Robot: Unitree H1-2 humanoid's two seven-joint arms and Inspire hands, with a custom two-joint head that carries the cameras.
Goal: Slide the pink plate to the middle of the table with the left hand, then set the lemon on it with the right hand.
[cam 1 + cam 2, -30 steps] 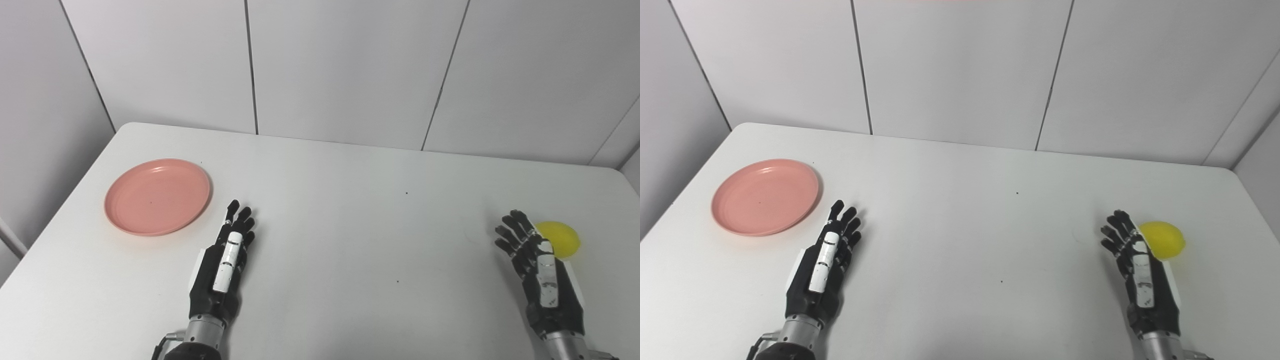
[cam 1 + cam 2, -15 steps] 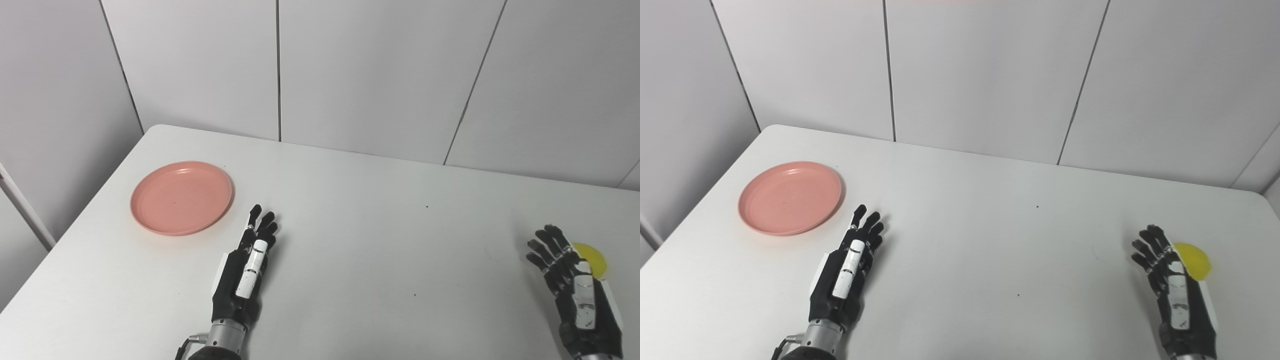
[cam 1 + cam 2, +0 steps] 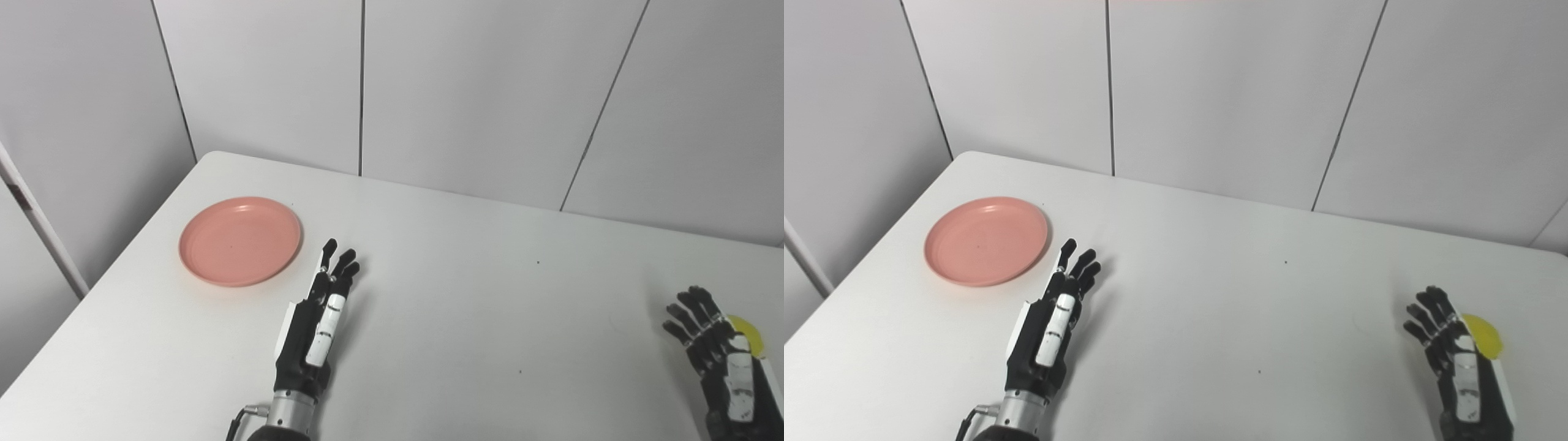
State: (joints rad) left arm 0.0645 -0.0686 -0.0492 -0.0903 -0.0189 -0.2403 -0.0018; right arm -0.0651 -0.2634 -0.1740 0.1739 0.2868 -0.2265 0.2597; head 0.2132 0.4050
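Note:
A round pink plate lies flat near the table's left edge. My left hand rests on the table just right of and below the plate, fingers stretched out and apart, holding nothing and not touching the plate. A yellow lemon sits at the far right, largely hidden behind my right hand. The right hand stands on its edge beside the lemon with fingers spread; contact with the lemon cannot be made out. It holds nothing.
The white table has a rounded far-left corner and grey wall panels right behind it. A pale post stands off the table's left side. Small dark specks dot the tabletop.
The whole picture has shifted right and a little down, so the camera turned left. Both hands keep their places beside the plate and lemon, still open.

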